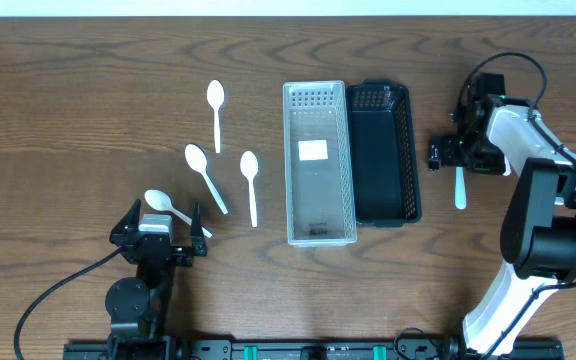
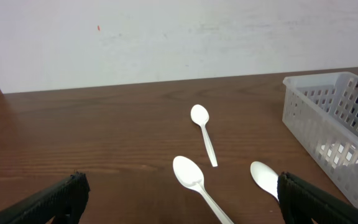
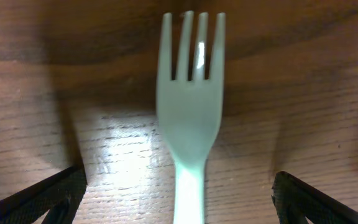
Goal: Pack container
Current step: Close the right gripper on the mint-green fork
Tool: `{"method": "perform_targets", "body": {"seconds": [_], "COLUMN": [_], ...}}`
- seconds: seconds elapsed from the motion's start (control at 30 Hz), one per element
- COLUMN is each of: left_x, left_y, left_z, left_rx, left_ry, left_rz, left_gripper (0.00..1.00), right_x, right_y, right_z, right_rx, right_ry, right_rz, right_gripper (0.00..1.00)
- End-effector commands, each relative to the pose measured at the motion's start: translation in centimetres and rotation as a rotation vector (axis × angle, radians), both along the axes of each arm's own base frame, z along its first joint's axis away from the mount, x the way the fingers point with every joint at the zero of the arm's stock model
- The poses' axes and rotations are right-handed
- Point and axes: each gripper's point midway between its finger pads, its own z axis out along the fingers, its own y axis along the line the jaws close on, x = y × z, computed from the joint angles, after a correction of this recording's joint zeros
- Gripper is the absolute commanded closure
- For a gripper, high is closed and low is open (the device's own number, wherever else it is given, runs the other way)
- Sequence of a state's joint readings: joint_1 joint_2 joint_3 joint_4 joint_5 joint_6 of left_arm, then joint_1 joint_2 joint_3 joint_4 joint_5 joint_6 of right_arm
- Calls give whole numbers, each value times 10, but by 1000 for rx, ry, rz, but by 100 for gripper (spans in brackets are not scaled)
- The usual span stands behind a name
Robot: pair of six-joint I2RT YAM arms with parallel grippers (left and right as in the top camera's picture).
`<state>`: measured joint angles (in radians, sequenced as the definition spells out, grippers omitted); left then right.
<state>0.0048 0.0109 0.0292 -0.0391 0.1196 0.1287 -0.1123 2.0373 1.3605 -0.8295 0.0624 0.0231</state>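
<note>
Right gripper [image 3: 179,196] is down low over the fork [image 3: 188,118], with its fingers spread wide on either side and not gripping it. The fork's flat on the table [image 1: 88,100], right of the clear tray [image 1: 318,165], past the black tray [image 1: 383,155]. Four spoons [image 1: 217,110] lie left of the clear tray. Left gripper [image 1: 163,222] is spread too, by the nearest of them.

A robotics lab bench: a bare wood-grain counter [image 1: 68,110] against a plain white wall [image 2: 166,37], the left arm [image 1: 140,295] and right arm [image 1: 546,215] mounted on a black rail [image 1: 298,351].
</note>
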Motion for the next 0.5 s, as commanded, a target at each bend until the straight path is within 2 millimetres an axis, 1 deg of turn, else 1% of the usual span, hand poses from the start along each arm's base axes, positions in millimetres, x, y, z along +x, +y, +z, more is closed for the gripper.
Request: {"method": "perform_targets", "body": {"seconds": [0.0, 0.1, 0.13, 0.17, 0.2, 0.23, 0.27, 0.33, 0.4, 0.47], "left_x": [0, 0, 0, 0, 0, 0, 0, 0, 0, 0], "left_y": [1, 1, 1, 1, 1, 1, 1, 1, 1, 1], "left_z": [-15, -15, -15, -15, -15, -15, -15, -15, -15, -15], "left_rx": [1, 1, 1, 1, 1, 1, 1, 1, 1, 1], "left_ry": [37, 37, 37, 37, 37, 37, 37, 37, 37, 37], "left_rz": [2, 3, 3, 2, 2, 2, 2, 2, 2, 2], "left_gripper": [2, 2, 2, 2, 2, 2, 2, 2, 2, 2], "right_x": [-3, -3, -3, -3, -3, -3, -2, -2, -2, -2], "right_y": [-10, -13, -14, -14, -14, -14, -14, -14, -14, -15], "right_z": [-12, -12, -12, -12, -12, -12, -12, -12, -12, -12], "right_rx": [-4, -4, -4, -4, -4, -5, -5, -5, -6, -6], "right_ry": [27, 24, 24, 24, 24, 24, 24, 24, 25, 21], "right_rz": [-45, -53, -54, -55, -50, -46, -41, -40, -36, -36], "right_gripper": [1, 2, 7, 14, 24, 32, 34, 35, 42, 58]}}
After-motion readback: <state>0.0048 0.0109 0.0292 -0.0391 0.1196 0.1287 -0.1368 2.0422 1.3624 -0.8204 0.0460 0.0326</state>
